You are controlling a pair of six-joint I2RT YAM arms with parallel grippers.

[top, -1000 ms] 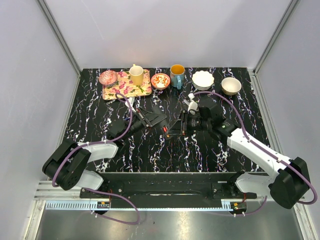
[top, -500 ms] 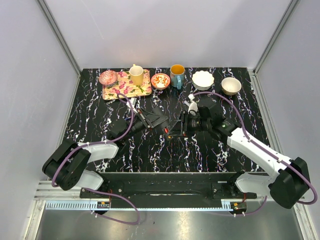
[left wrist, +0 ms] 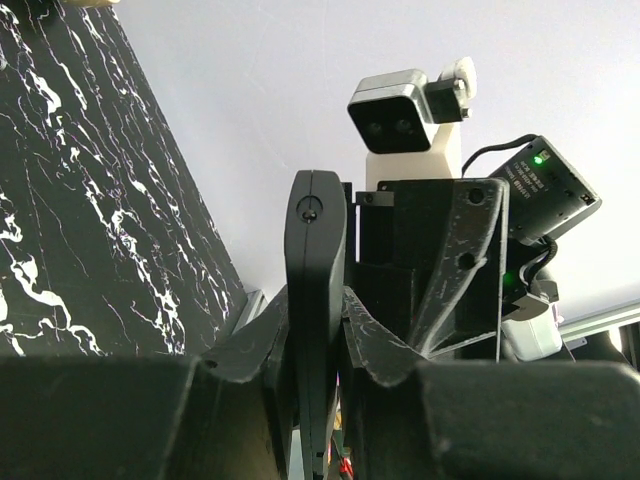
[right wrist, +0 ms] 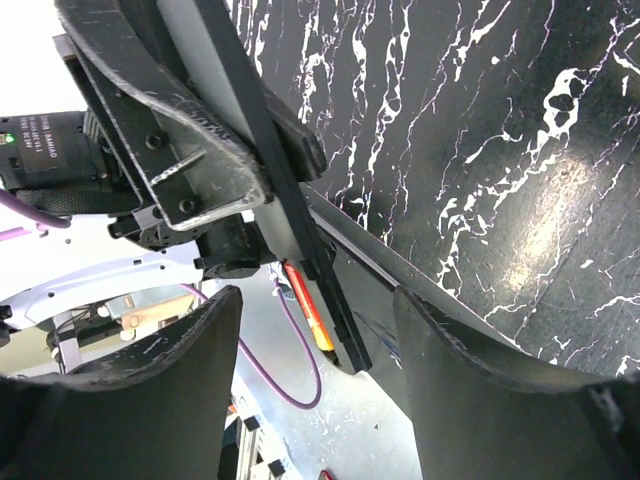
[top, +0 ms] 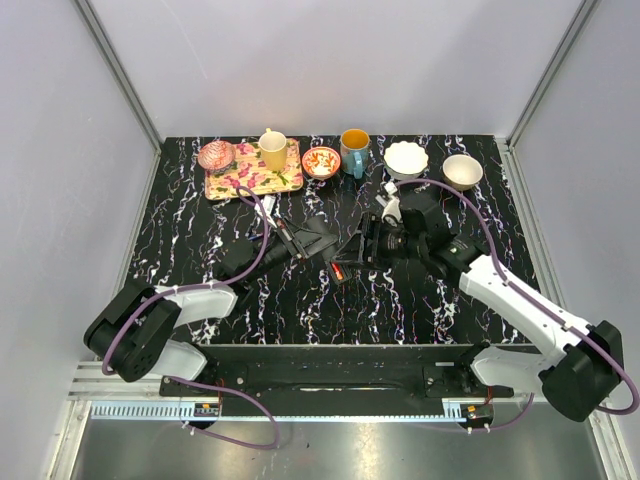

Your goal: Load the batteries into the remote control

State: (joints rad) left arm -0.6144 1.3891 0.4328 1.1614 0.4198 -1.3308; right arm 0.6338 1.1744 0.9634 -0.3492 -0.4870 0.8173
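The left gripper is pressed together on the remote, pinching the flat black bar by its two broad faces near one end. In the left wrist view the remote stands edge-on in the middle of the frame, thin side toward the camera, long axis running up and away from the fingers toward the other arm's wrist.

The right gripper is spread wide, its fingers standing clear on either side of the remote's free end without touching it. In the right wrist view the bar slants from the upper left down to the lower centre of the frame, ending between those spread fingers. A red-and-yellow strip shows just beside it; I cannot tell what it is.

From above, the remote sits at the centre of the frame, above the black marbled table, between the two grippers. The left arm reaches from the lower left up toward the centre. The right arm bends in from the lower right, and the grippers face each other.
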